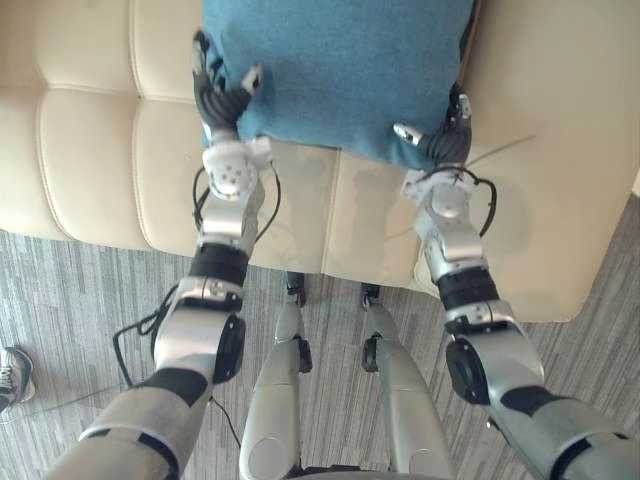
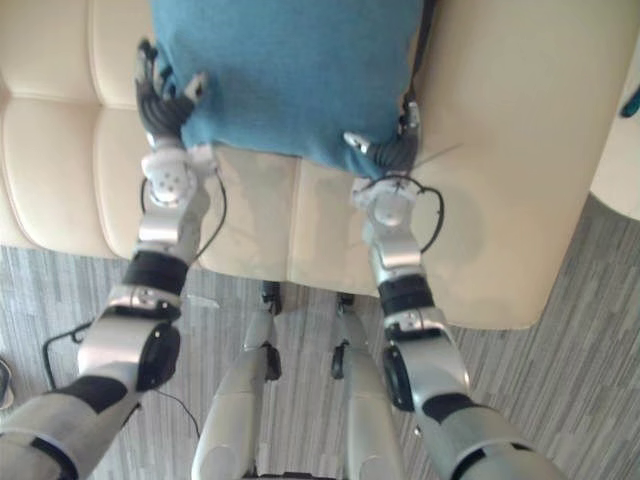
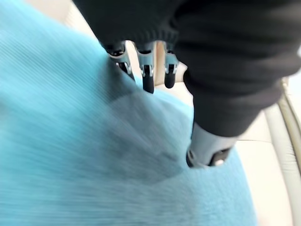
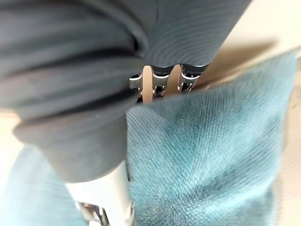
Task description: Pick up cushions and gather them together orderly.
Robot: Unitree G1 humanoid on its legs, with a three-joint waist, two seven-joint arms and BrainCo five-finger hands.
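The left hand [image 1: 222, 100] is spread open on the teal cushion [image 1: 340, 70] at its near-left corner, thumb on top and fingers straight along the left edge; the right hand [image 1: 447, 140] is spread open at the near-right corner the same way, thumb on the fabric and fingers tucked behind the edge; the cushion spans between them over the seat of the cream sofa [image 1: 90, 150]; whether it rests on the seat I cannot tell; grey striped floor [image 1: 80, 290] lies nearer.
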